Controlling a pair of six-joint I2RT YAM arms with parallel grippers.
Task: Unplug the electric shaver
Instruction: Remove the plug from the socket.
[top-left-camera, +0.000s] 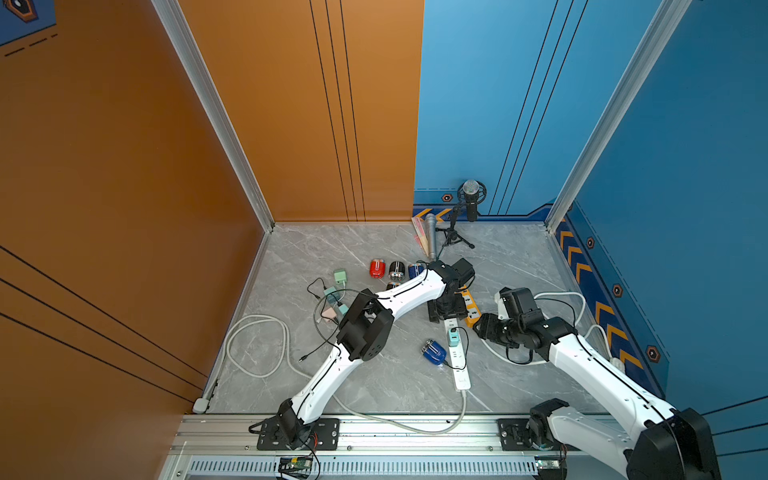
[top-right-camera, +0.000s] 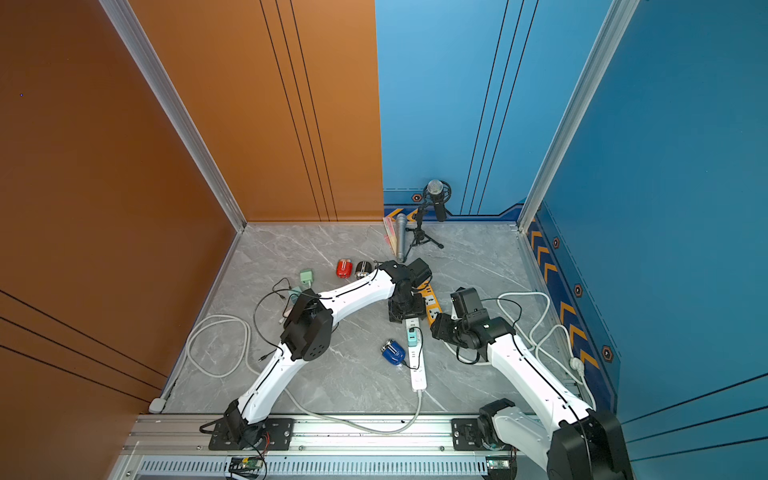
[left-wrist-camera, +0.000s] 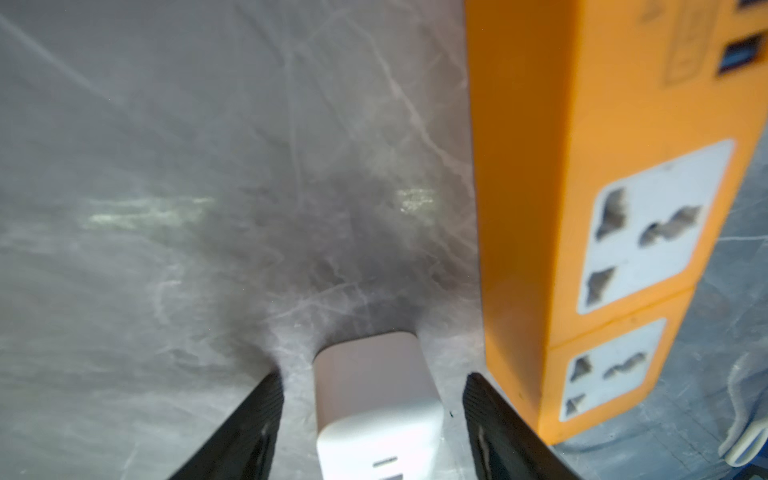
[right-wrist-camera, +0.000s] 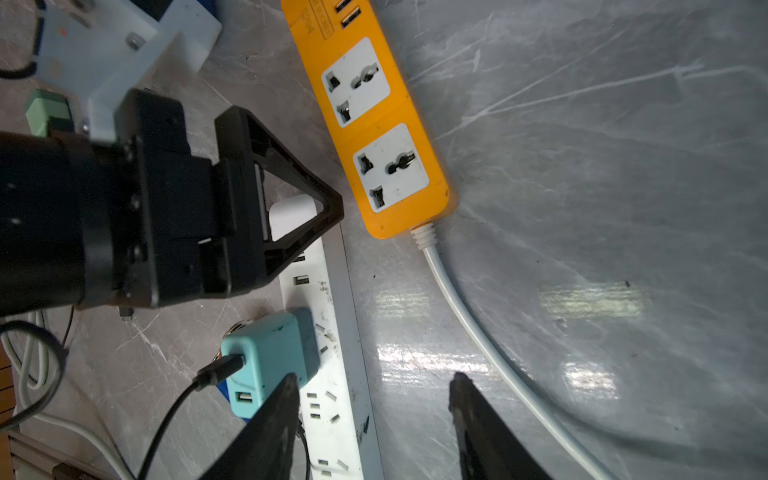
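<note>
1. Top views. Shows the blue shaver (top-left-camera: 434, 352) lying on the table (top-left-camera: 395, 382) just beside the white power strip (top-left-camera: 460, 374), wired to a teal plug block (top-left-camera: 453, 337) seated in that strip. Sets the left pincer (top-left-camera: 445, 313) over the strip's far end and the right pincer (top-left-camera: 478, 326) near the block.
2. Left wrist. Finds the left pincer's fingers (left-wrist-camera: 249, 432) apart, straddling the strip's end with a gap at each side, clamped on nothing. Sets an orange power strip (left-wrist-camera: 536, 208) just beside. Leaves the shaver out of sight.
3. Right wrist. Finds the right pincer (right-wrist-camera: 374, 377) likewise spread and empty, hanging close to the teal block. Traces a black cord (right-wrist-camera: 174, 399) from the block's side socket.
4. Step and next move. Reads as bracing and approach, with nothing unplugged yet. Probably calls for closing the left pincer on the strip to hold it down, then bringing the right pincer over the block, gripping its sides, and pulling straight out of the sockets without tilting.
</note>
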